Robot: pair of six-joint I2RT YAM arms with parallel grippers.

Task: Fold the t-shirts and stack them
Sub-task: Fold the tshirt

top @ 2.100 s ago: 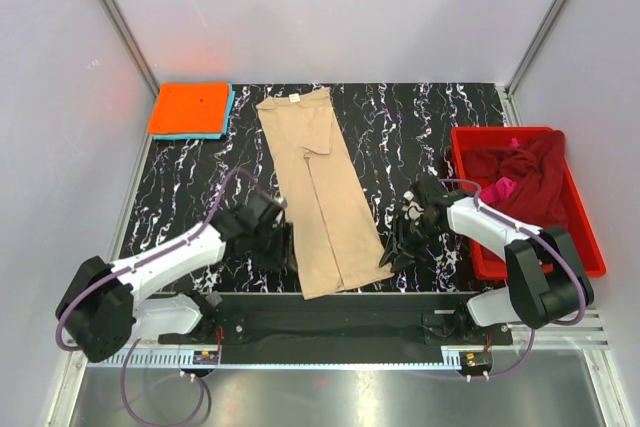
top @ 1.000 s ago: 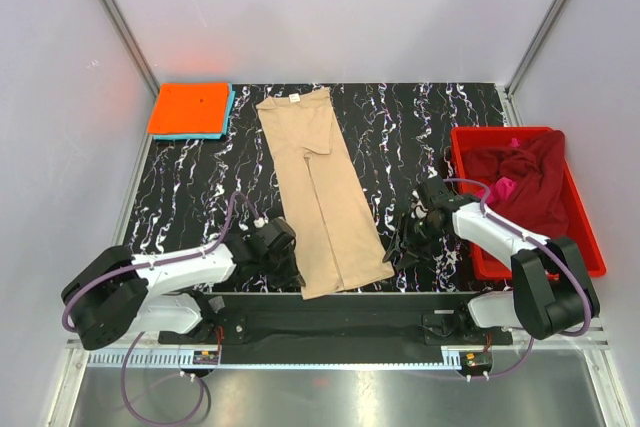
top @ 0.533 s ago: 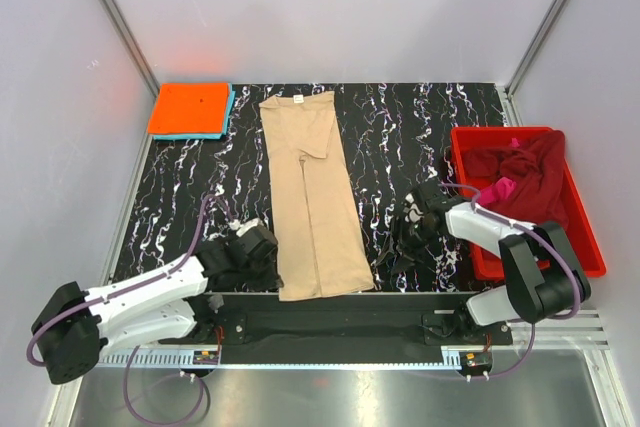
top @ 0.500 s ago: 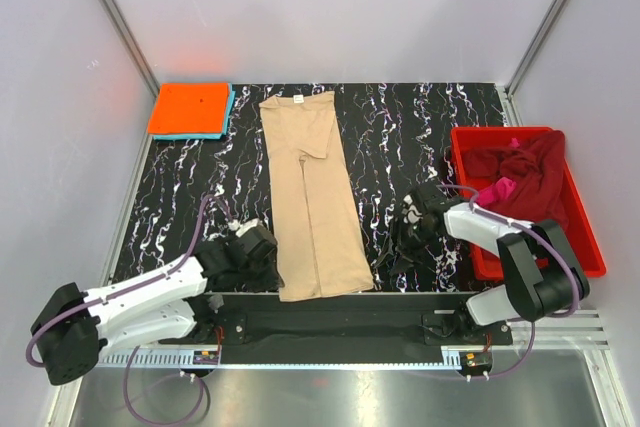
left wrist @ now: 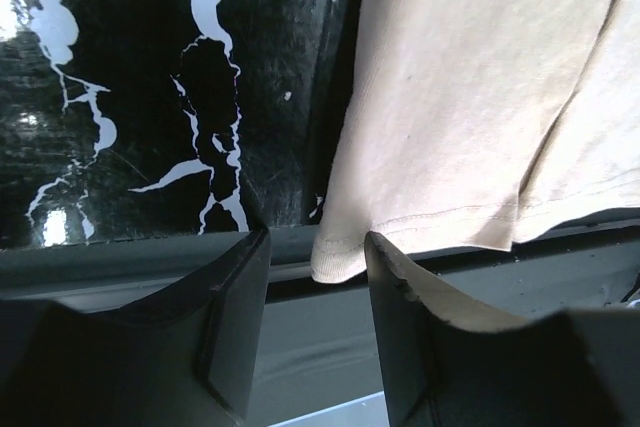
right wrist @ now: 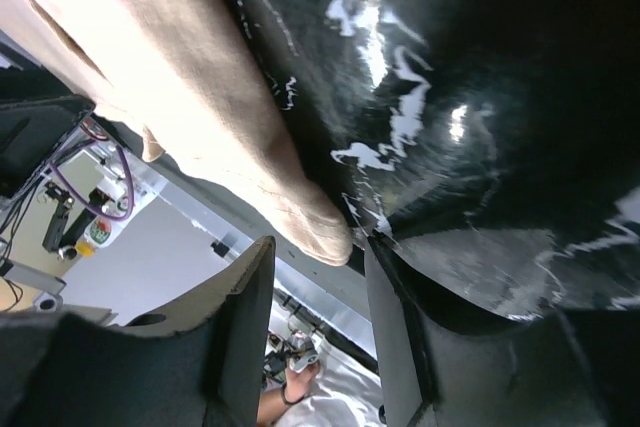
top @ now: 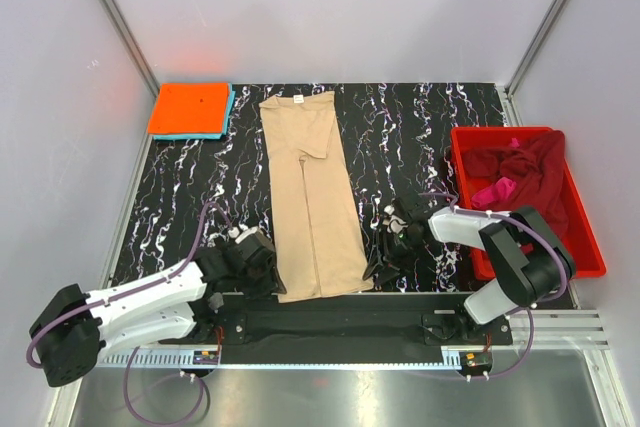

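1. Left gripper (left wrist: pixel 317 239), lower left: fingers (left wrist: pixel 235 292) spread, the tan t-shirt (top: pixel 312 197) hem corner between them, unpinched.
2. Right gripper (right wrist: pixel 320 244), lower centre-right: spread around the other hem corner.
3. The tan t-shirt lies flat mid-frame.
4. Maroon t-shirt (top: pixel 530 172) and pink t-shirt (top: pixel 493 192) fill the red bin (top: pixel 592 252), right.
5. Orange t-shirt (top: pixel 190 107), folded on the light blue t-shirt (top: pixel 229 109), upper left.

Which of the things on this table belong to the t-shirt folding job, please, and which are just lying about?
Part of the job:
tan t-shirt, laid out in the middle
orange t-shirt, folded
light blue t-shirt, under the orange one
maroon t-shirt and pink t-shirt, in the bin

Just there:
red bin
marbled table
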